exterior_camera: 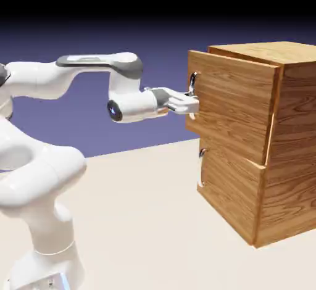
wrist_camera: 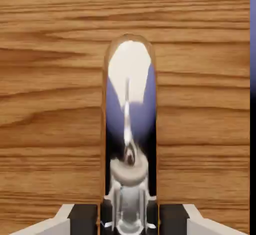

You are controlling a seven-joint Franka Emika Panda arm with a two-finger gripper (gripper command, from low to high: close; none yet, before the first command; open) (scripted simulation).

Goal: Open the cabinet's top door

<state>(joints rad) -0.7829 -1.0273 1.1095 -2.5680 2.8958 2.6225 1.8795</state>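
So the hand (exterior_camera: 192, 102) is clamped on the silver handle (wrist_camera: 129, 129), and the cabinet's (exterior_camera: 290, 134) top door (exterior_camera: 231, 107) sits cracked open a bit.

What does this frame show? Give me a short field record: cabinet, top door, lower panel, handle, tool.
cabinet: light-brown wood-grain box on the table, at the exterior view's right
top door: upper panel, pulled slightly out from the cabinet body, not fully open
lower panel: flush and shut, with its own small silver handle
handle: curved silver, at the top door's edge, between the tool's fingers
tool: at the top door's handle, shut on it
arm: white, reaching level toward the cabinet
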